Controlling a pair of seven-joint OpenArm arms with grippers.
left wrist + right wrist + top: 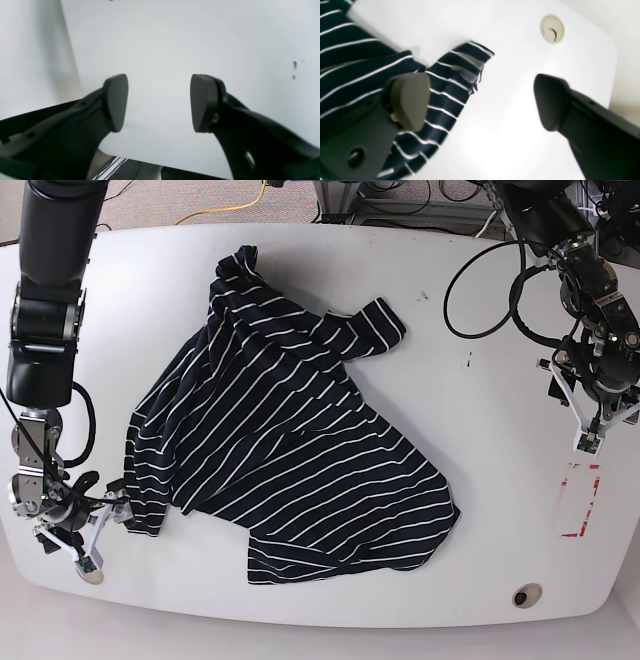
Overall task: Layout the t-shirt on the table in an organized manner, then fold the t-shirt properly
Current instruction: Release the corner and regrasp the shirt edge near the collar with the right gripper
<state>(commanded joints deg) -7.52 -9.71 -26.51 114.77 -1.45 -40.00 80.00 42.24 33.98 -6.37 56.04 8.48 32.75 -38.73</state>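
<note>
The black t-shirt (290, 440) with thin white stripes lies crumpled and spread across the middle of the white table (480, 380). One sleeve (450, 82) reaches toward the table's left front corner. My right gripper (480, 102) hovers open at that sleeve's edge, one finger (410, 100) over the striped fabric and the other over bare tabletop; it holds nothing. In the base view this gripper (97, 532) sits just left of the sleeve. My left gripper (159, 102) is open over bare table at the right side (600, 430), well away from the shirt.
A round hole (552, 28) lies beyond the right gripper near the table corner. A second hole (527, 593) and a red rectangular outline (578, 500) are at the front right. Cables (480, 280) hang from the arm on the right. The table's right edge (175, 165) runs close to the left gripper.
</note>
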